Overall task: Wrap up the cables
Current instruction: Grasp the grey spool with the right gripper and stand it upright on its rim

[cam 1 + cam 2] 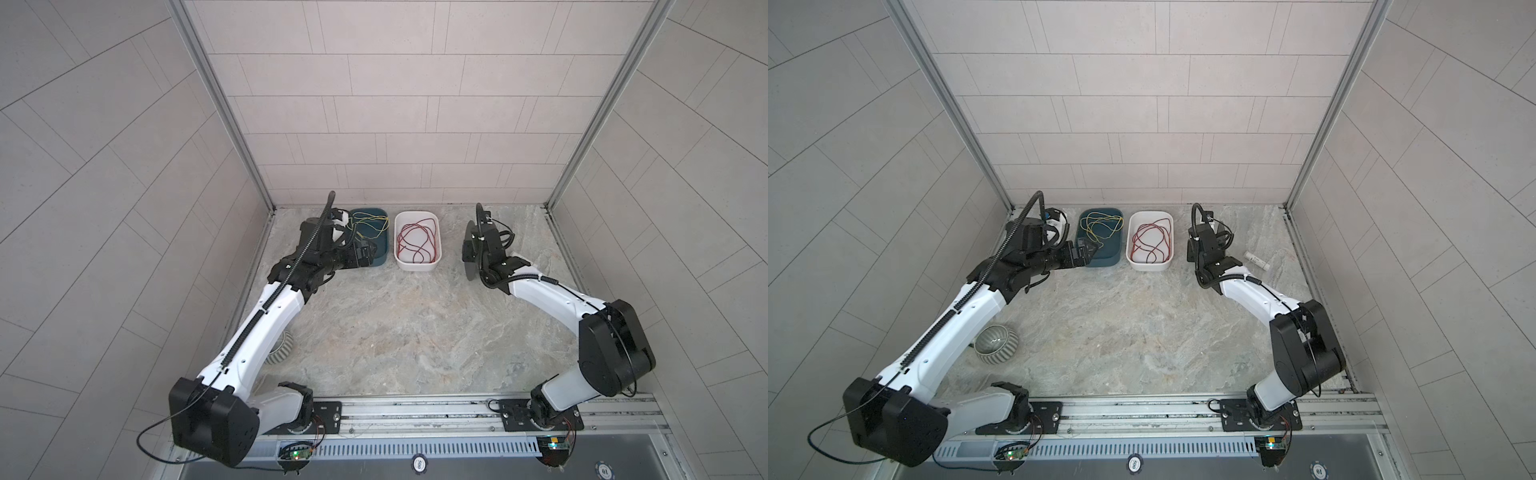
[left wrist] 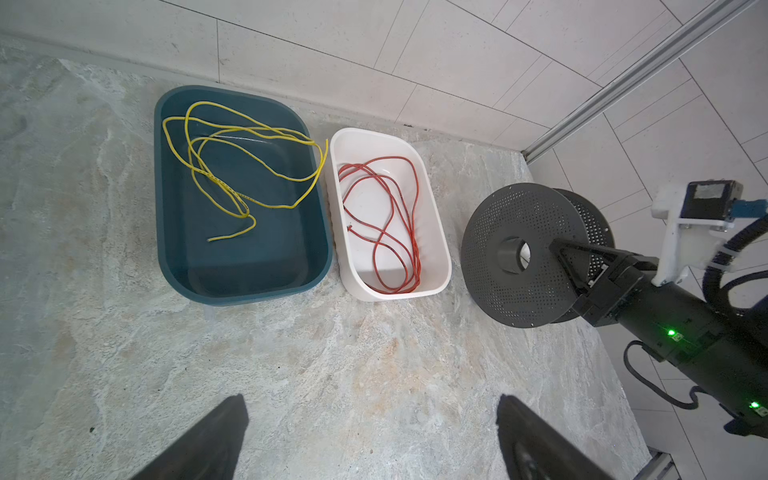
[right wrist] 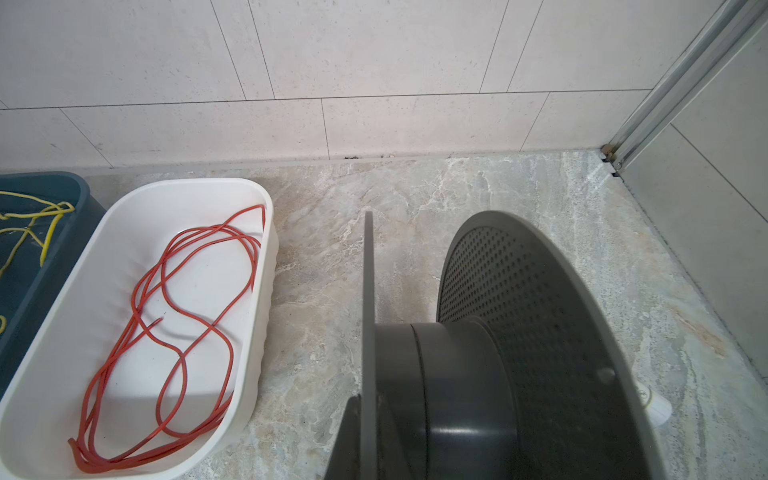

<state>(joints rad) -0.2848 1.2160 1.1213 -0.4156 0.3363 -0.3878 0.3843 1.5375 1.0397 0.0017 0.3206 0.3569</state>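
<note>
Bright, even, diffuse light. Soft shadow inside the white oval plastic tub [image 2: 430, 208]; a pale glint on the teal rectangular plastic tub [image 2: 161, 187] beside it. Both top views show the tiled walls' lines straight.

Table top [image 2: 374, 353]: stone-look slab, matt, faintly rough veining; walls [image 3: 374, 62]: matt speckled tile panels; frame post [image 3: 677, 83]: bare metal, dull sheen; white tub [image 3: 124, 216] and teal tub [image 2: 249, 257]: smooth moulded plastic, satin sheen; red wire [image 2: 415, 216]: smooth plastic sheath, slight gloss; spool [image 2: 498, 232]: dark grey matt plastic, perforated flanges; arm casing [image 1: 282, 303]: glossy white plastic; ribbed bowl [image 1: 996, 345]: possibly glazed ceramic, view too small to confirm.
</note>
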